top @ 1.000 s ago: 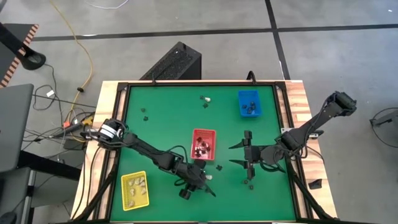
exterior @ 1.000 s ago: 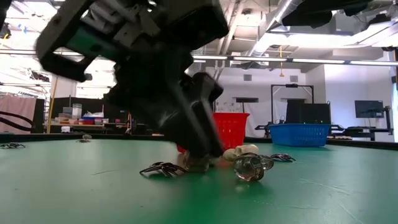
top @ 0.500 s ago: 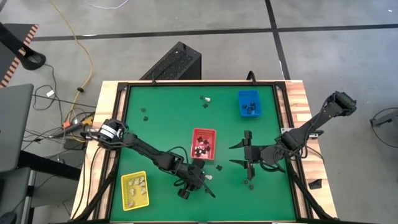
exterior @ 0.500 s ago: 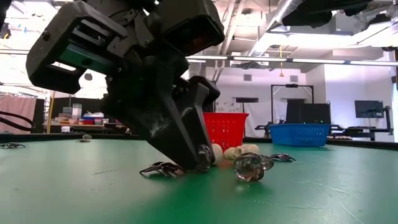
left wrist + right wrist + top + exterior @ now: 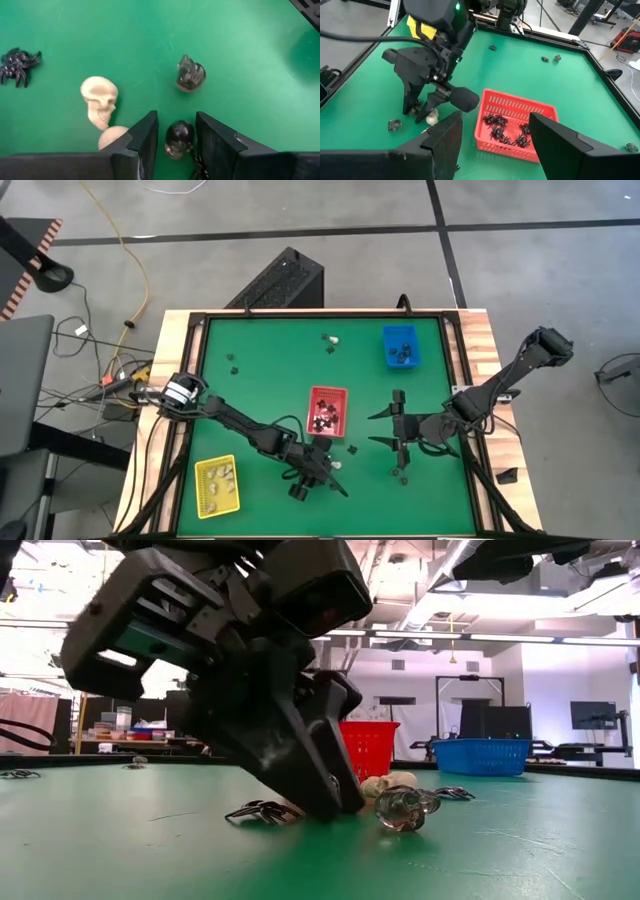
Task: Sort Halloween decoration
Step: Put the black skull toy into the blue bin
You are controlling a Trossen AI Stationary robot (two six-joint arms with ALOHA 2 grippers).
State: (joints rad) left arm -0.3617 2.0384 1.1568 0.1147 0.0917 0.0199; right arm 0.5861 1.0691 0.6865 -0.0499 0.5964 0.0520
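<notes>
Left claw point(image 5: 176, 142) low on the mat, fingers seemingly gripping a dark skull point(image 5: 179, 138).

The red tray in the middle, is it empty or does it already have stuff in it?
Not empty. The red tray holds several black spiders, seen in the right wrist view; they cover only part of its floor.

Three coloured trays: one yellow tray point(image 5: 217, 485), one red tray point(image 5: 327, 411), one blue tray point(image 5: 400, 346), two robot arms
</notes>
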